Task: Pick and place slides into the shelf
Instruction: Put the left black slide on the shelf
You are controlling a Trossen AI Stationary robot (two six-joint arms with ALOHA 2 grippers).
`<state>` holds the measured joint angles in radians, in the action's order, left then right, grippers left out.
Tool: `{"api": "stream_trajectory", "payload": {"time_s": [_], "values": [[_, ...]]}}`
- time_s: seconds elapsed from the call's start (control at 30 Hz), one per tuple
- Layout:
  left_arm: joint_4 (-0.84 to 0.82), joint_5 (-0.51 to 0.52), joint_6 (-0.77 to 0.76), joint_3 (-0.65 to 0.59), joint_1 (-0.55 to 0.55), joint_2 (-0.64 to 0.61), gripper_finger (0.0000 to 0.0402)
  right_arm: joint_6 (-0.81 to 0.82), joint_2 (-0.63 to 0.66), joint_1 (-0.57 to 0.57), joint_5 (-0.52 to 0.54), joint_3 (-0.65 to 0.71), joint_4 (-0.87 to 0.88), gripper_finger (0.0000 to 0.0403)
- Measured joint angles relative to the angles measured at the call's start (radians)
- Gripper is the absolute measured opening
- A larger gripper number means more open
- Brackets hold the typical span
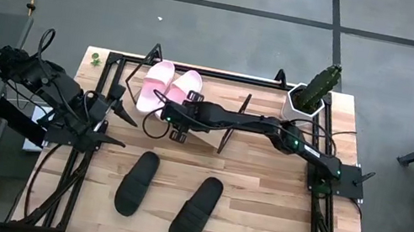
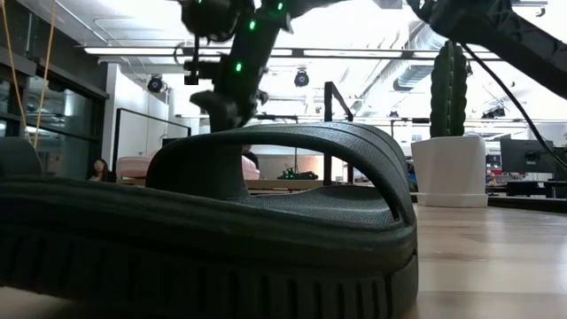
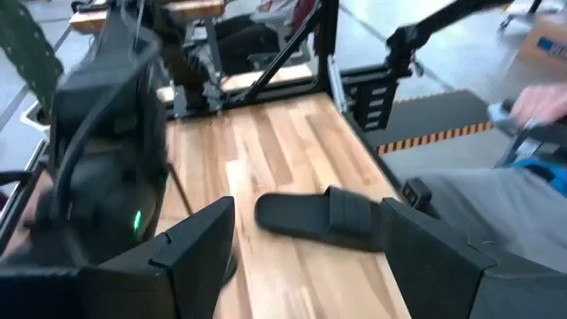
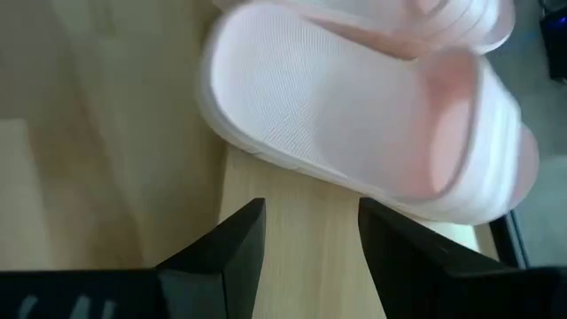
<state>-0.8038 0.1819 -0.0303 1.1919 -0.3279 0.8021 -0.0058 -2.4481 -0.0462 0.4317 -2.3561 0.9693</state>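
Already both pink slides (image 1: 169,88) lie on the shelf (image 1: 126,63). Nearest the lengthwise black slides (image 1: 137,181) is the left gripper (image 1: 112,121), spread and empty; the right gripper (image 1: 169,114), parted and empty, hovers at the pink heels.

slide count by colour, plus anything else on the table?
Pink slides: 2, first and second, both on the shelf
Black slides: 2, one and the other, on the tabletop
Potted cactus: 1
Total: 5

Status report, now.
Right gripper open, empty, at shelf by pink slides. Left gripper open, waiting at left. Two black slides on table. Nothing blocking.
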Motion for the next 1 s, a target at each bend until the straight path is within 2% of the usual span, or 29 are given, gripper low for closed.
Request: {"api": "stream_trajectory", "payload": {"time_s": [0.3,0.57,0.87,1.0], "values": [[-0.125,0.116,0.000,0.000,0.000,0.000,0.0264,-0.001,0.091,0.042,-0.004,0.000,0.090,0.0172],[-0.190,0.120,-0.048,0.000,0.000,0.000,0.0264,0.006,0.156,0.084,-0.007,0.000,0.117,0.0172],[-0.295,0.119,-0.172,-0.018,0.000,0.001,0.0264,0.012,0.187,0.157,-0.025,0.000,0.119,0.0172],[-0.295,0.074,-0.197,-0.064,0.000,0.001,0.0264,0.055,0.187,0.199,-0.029,0.000,0.121,0.0172]]}}
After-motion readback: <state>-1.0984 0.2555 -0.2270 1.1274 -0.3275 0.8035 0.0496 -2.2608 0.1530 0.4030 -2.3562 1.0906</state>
